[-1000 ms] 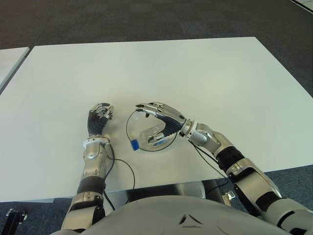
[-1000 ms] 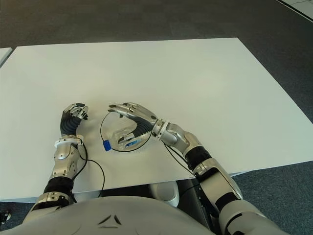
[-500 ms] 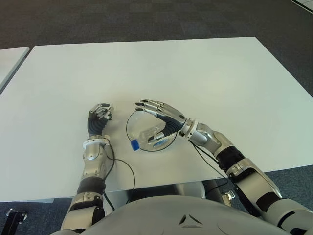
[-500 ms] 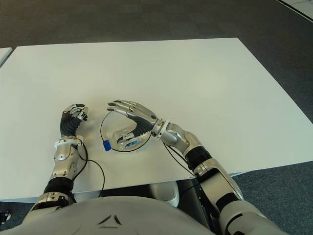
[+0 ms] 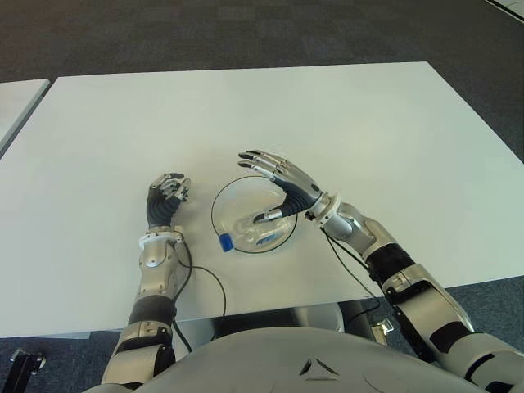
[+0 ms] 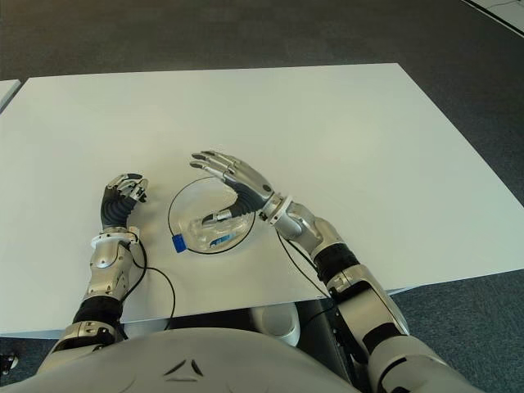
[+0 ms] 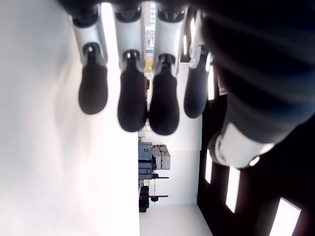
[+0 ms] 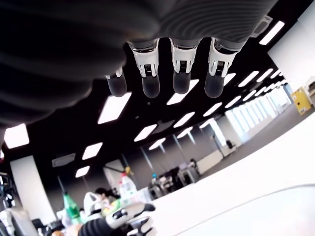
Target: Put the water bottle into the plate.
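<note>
Near the front edge of the white table, the water bottle is lying on its side inside the glass plate, its blue cap poking over the rim at about 8 o'clock. I am holding my right hand above the plate's 2 o'clock side with the fingers spread and nothing in them, only the thumb tip reaching down close to the bottle; whether it is touching I cannot tell. My left hand is showing at the plate's 9 o'clock, curled shut on nothing, apart from the rim.

As I judge it, the placing is done and the step in hand is the letting-go. To do it well I am wanting the thumb to lift straight up, clear of the bottle, before the arm draws off toward 4 o'clock, since a sideways brush could roll the round bottle or tip it out by the overhanging cap. The plate is light and clear, so I am minding its rim too.
</note>
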`<control>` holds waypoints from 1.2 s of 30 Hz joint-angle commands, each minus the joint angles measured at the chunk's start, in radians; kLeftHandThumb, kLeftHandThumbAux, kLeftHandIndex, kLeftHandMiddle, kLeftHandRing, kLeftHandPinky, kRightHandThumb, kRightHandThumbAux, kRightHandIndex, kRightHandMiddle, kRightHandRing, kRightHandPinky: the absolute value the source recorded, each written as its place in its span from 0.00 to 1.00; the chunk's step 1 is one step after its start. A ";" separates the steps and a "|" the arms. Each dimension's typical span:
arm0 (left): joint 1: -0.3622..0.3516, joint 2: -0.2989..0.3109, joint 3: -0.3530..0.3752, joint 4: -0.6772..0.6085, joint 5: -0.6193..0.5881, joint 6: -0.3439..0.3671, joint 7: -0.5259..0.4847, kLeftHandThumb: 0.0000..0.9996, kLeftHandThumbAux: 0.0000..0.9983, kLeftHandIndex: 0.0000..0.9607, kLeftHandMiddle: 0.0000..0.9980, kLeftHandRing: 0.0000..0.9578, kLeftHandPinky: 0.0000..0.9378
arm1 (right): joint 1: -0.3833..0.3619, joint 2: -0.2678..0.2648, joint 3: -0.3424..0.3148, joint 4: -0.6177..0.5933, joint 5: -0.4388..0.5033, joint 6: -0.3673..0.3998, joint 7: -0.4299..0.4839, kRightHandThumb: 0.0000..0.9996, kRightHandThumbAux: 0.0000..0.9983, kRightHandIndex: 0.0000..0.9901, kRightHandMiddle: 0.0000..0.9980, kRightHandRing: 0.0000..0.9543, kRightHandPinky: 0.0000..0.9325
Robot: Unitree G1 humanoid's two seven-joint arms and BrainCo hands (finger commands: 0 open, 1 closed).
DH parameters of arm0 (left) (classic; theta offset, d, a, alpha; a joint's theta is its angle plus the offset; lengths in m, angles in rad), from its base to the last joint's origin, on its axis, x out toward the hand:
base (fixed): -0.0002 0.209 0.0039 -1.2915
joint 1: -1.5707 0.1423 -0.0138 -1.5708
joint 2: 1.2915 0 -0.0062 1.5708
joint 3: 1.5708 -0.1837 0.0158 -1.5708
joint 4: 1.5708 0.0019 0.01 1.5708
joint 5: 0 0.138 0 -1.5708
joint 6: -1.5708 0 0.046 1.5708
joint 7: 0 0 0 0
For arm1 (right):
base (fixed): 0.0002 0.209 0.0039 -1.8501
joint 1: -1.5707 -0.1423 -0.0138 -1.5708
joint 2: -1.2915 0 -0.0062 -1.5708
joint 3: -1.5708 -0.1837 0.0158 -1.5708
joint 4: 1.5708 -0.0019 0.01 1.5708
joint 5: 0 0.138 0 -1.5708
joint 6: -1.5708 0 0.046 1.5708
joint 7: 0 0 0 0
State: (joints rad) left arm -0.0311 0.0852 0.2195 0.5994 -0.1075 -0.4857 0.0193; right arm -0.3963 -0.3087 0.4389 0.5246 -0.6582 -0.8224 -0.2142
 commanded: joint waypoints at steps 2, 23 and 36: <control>0.015 -0.006 0.001 0.027 -0.008 0.033 -0.010 0.71 0.71 0.45 0.69 0.69 0.68 | 0.035 -0.002 -0.040 -0.011 0.045 0.056 0.024 0.02 0.35 0.00 0.00 0.00 0.00; 0.010 -0.006 -0.001 0.036 -0.002 0.015 -0.002 0.71 0.71 0.46 0.69 0.69 0.68 | 0.079 0.107 -0.251 0.047 0.225 0.196 -0.115 0.03 0.57 0.00 0.00 0.00 0.07; 0.009 -0.003 -0.001 0.025 0.001 0.044 0.002 0.71 0.71 0.46 0.69 0.69 0.68 | 0.076 0.188 -0.332 0.135 0.262 0.152 -0.286 0.07 0.76 0.06 0.06 0.07 0.17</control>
State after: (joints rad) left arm -0.0366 0.0857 0.2193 0.6062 -0.1081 -0.4856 0.0191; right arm -0.3288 -0.1472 0.1228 0.6278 -0.4179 -0.6513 -0.4731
